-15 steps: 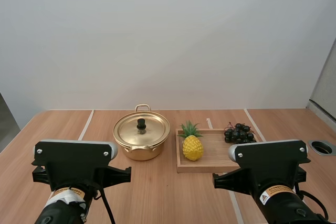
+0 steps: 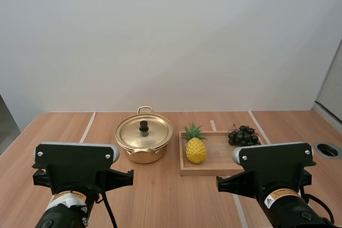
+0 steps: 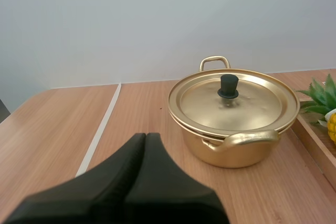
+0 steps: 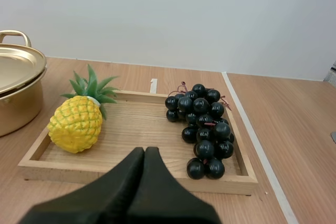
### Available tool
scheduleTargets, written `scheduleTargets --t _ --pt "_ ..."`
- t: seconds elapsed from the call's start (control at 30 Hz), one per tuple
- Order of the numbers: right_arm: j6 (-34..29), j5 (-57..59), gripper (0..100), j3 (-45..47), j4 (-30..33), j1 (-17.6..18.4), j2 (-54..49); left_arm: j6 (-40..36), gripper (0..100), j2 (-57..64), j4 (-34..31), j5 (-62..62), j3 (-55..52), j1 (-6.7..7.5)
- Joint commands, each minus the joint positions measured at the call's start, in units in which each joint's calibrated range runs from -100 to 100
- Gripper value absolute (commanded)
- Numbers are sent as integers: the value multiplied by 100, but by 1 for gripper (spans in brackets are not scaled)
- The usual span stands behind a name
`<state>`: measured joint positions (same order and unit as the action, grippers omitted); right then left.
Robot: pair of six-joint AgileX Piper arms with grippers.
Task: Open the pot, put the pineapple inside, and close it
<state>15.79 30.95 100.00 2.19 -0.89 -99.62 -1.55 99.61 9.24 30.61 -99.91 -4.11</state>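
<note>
The table (image 2: 160, 198) is carrying the lidded pot (image 2: 142, 154) beside the wooden tray (image 2: 220, 156), where the pineapple (image 2: 196, 150) is waiting. The left gripper (image 3: 146, 139) is facing the pot and the right gripper (image 4: 145, 152) the tray, both pinched together on nothing, presumably one for each.

The left gripper (image 3: 146, 137) has its two black fingers (image 3: 123, 169) pressed together as one dark wedge, with nothing between them. Ahead of the tips and a little to their right, the golden pot (image 3: 231, 150) stands on the wooden table (image 3: 47, 129). The lid (image 3: 252, 106) is on the pot, with a black knob (image 3: 228, 86) in the middle. Beyond the pot, further right, are the pineapple (image 3: 319, 97) and the edge of a wooden tray (image 3: 315, 141). A white line (image 3: 100, 129) runs along the table to the gripper's left.
</note>
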Motion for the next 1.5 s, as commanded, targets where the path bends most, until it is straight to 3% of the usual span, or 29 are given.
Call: scheduleTargets --t 0.0,1.47 --pt "-7 -6 0 0 -14 4 -38 -58 0 39 -23 -139 -9 -4" --pt "-6 -6 0 0 -64 4 -38 -66 0 39 32 -114 -9 -4"
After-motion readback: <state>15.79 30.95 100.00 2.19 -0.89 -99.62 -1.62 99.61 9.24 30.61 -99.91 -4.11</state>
